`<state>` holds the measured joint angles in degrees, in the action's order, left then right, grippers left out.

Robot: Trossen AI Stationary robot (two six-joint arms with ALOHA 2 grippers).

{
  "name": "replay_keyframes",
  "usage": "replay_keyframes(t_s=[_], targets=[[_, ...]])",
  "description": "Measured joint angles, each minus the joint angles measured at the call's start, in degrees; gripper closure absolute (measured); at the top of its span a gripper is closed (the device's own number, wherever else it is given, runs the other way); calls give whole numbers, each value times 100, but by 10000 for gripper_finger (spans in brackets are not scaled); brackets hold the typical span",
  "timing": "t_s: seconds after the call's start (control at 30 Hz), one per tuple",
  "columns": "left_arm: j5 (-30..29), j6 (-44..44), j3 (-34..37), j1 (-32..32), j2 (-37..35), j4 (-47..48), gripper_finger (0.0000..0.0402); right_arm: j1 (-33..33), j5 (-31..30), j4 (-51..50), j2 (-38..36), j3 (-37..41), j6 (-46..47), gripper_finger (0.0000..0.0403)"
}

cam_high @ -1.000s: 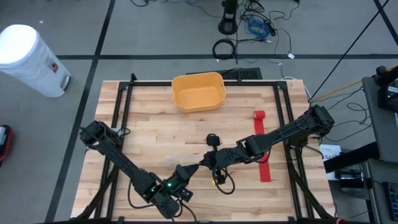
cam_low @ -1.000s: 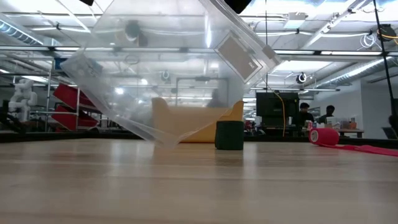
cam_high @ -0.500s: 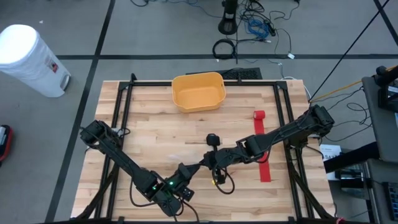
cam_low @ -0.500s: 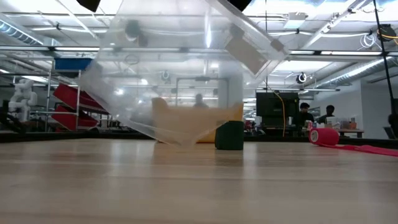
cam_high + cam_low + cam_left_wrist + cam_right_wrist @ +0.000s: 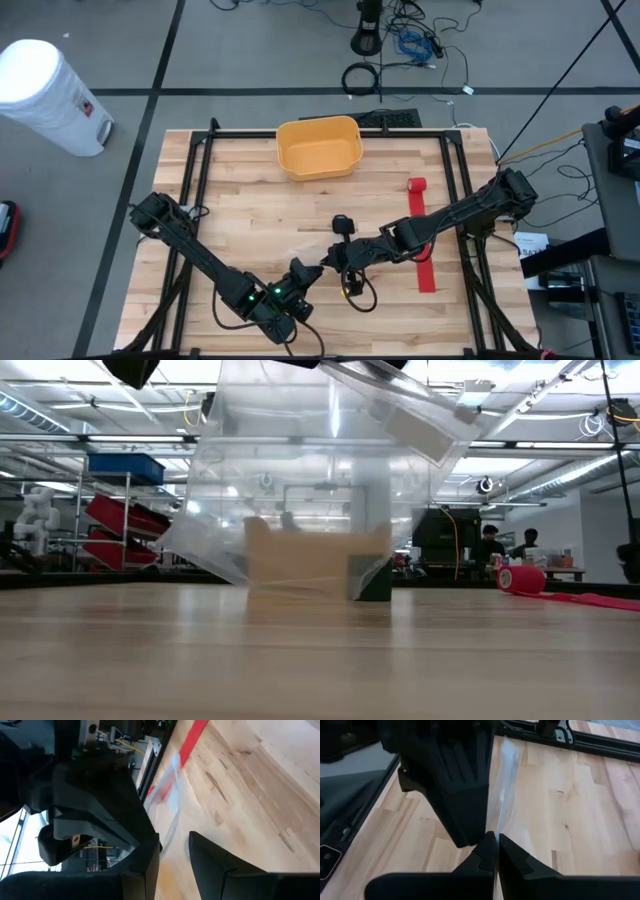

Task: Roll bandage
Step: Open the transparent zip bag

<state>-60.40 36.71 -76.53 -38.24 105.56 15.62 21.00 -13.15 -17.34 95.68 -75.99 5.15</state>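
**Both grippers on a clear bag mid-table; bandage lies off to the side**

Landmark: yellow bin (image 5: pixel 319 147) at the far edge of the table (image 5: pixel 240 215).

- Yellow bin: open top, nothing visible inside from above.
- Clear plastic bag (image 5: pixel 300 480): hanging just above the table on the near side of the bin, mouth up, bottom edge close to the wood. Looks empty; only the bin and the black roll show through it in the low view.
- Small black roll (image 5: pixel 342 223): upright on the table, between the bin and the grippers.
- Red bandage (image 5: pixel 420 235): near-right of the bin, well apart from both grippers. Rolled end (image 5: pixel 416 185) toward the far side, the strip runs flat toward the near edge. In the low view the roll (image 5: pixel 520 578) sits on the table at right.
- Left gripper (image 5: pixel 303 272): arm comes in from the left edge, wrist low at the near edge. Fingers partly apart, with the bag's edge running between them in the left wrist view (image 5: pixel 172 850).
- Right gripper (image 5: pixel 330 262): arm stretched in from the right edge. Fingers fully closed, pinching the bag's film (image 5: pixel 497 795).
- The two grippers sit just beside each other, near of the black roll.
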Motion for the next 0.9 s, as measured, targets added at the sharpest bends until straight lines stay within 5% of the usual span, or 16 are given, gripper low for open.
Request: replay_keyframes(t_s=[0.53,0.9], targets=[[-688,207,0,68,0,225,295,-8,-9,-46,-2,-4,24,402],[-896,289,0,86,0,367,394,0,52,-66,0,-4,24,403]])
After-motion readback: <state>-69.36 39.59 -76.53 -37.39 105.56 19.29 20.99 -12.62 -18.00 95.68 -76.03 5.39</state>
